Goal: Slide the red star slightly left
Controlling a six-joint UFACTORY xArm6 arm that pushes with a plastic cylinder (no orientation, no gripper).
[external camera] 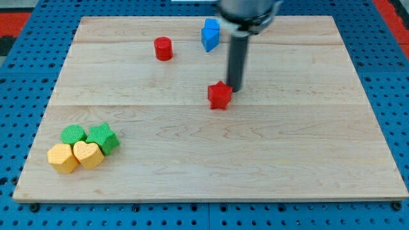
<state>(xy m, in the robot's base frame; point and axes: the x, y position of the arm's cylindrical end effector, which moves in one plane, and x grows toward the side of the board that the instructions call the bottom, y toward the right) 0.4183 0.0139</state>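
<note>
The red star (pixel 219 96) lies near the middle of the wooden board (pixel 307 166), a little toward the view's top. My tip (pixel 234 88) is down at the star's upper right edge, touching or almost touching it. The dark rod rises from there to the arm's body at the view's top.
A red cylinder (pixel 163 48) and a blue block (pixel 210 34) sit near the view's top. A cluster at the lower left holds a green round block (pixel 73 135), a green block (pixel 103 137), a yellow block (pixel 62 158) and a yellow heart (pixel 87 154).
</note>
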